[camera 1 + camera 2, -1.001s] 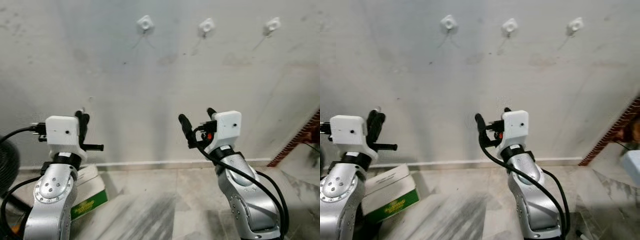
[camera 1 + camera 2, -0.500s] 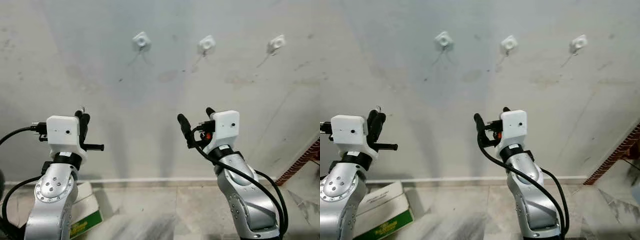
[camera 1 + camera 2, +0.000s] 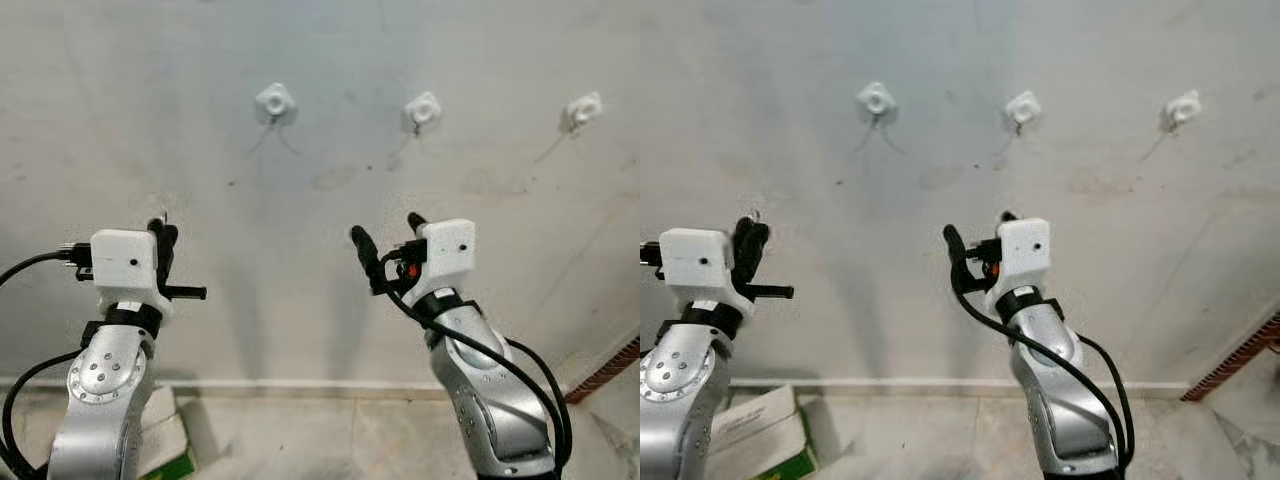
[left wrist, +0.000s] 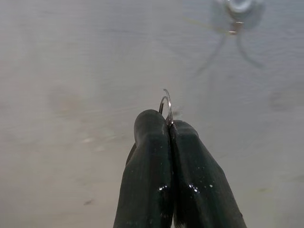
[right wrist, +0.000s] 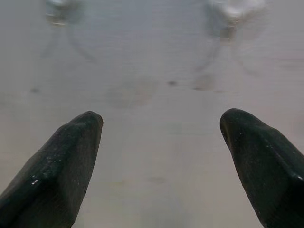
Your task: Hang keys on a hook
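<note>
Three white hooks sit in a row on the grey wall: left hook (image 3: 275,103), middle hook (image 3: 422,110), right hook (image 3: 582,110). My left gripper (image 3: 163,232) is raised below and left of the left hook, shut on a thin metal key ring (image 4: 166,102) that pokes out above its fingertips (image 4: 152,123). The keys themselves are hidden. In the left wrist view the left hook (image 4: 240,5) lies ahead, off to one side. My right gripper (image 3: 388,232) stands open and holds nothing, below the middle hook. The right wrist view shows two hooks (image 5: 232,9) ahead, blurred.
A white and green box (image 3: 755,440) lies on the marble floor by the wall at the lower left. A brick edge (image 3: 1235,360) slants in at the lower right. A white baseboard (image 3: 320,385) runs along the foot of the wall.
The whole picture has shifted: the hooks sit lower and less floor is in view, so the camera has moved. Both arms have moved a little.
</note>
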Motion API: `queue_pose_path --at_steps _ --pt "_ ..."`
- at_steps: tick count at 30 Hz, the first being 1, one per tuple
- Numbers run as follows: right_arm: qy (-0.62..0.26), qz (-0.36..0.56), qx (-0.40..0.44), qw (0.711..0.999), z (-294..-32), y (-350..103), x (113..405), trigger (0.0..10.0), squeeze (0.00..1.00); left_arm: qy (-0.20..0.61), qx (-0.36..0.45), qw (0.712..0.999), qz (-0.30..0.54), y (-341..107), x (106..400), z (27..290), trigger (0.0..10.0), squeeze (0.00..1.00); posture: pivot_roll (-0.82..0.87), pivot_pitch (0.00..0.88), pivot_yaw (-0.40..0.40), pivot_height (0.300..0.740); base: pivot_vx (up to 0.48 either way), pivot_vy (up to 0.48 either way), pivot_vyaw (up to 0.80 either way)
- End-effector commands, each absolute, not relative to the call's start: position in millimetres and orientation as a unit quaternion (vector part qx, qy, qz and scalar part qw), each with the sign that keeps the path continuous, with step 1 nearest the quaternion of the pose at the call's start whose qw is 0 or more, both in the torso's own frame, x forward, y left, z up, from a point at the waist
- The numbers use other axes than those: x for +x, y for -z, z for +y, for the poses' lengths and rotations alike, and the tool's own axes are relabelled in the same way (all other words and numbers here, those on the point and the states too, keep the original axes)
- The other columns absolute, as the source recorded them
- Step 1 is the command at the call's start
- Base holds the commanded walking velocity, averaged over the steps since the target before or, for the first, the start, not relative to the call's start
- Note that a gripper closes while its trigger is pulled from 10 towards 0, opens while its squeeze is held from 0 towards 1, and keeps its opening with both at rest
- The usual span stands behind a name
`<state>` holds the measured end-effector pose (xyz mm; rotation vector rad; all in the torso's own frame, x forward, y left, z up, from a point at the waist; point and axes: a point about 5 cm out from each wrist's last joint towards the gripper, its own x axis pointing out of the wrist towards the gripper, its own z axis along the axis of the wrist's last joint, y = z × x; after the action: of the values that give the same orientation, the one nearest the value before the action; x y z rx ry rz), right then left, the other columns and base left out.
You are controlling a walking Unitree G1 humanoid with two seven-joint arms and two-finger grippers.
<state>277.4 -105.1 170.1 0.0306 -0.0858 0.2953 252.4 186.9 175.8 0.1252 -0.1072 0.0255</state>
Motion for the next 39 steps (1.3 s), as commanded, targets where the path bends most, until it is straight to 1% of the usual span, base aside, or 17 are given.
queue_pose_path --at_steps 1,11,17,22,29,37,39 --pt "-0.138 -0.043 0.010 0.989 -111.7 -170.1 278.4 10.0 0.00 0.000 0.061 0.996 -0.058 -177.2 253.2 180.6 10.0 0.00 0.07 0.000 0.008 0.740 0.405 0.259 0.00" --pt "-0.139 -0.041 0.008 0.989 -111.7 -169.3 277.0 10.0 0.00 0.001 0.059 0.997 -0.056 -176.3 253.3 180.4 10.0 0.00 0.07 0.000 0.007 0.740 0.398 0.261 0.00" --pt "-0.137 -0.022 -0.006 0.990 -126.8 -162.1 257.4 10.0 0.00 -0.008 0.062 0.997 -0.049 -175.1 248.9 185.1 10.0 0.00 0.07 0.000 -0.001 0.740 0.334 0.258 0.00" --pt "-0.126 -0.007 -0.013 0.992 -136.2 -156.5 245.9 10.0 0.00 -0.011 0.061 0.997 -0.046 -172.5 246.6 184.7 10.0 0.00 0.07 0.000 -0.003 0.740 0.000 0.000 0.00" --pt "-0.122 -0.013 -0.013 0.992 -135.1 -160.3 247.7 10.0 0.00 0.005 0.061 0.997 -0.052 -174.5 249.8 177.0 10.0 0.00 0.07 0.000 -0.001 0.740 0.000 0.000 0.00" --pt "-0.124 -0.013 -0.015 0.992 -134.9 -161.8 248.4 10.0 0.00 0.005 0.059 0.997 -0.052 -174.5 249.4 177.4 10.0 0.00 0.07 0.000 -0.005 0.740 0.000 0.000 0.00" --pt "-0.125 -0.012 -0.016 0.992 -135.0 -161.9 248.4 10.0 0.00 0.005 0.059 0.997 -0.051 -174.3 249.5 177.4 10.0 0.00 0.07 0.000 -0.006 0.740 0.000 -0.285 0.00"
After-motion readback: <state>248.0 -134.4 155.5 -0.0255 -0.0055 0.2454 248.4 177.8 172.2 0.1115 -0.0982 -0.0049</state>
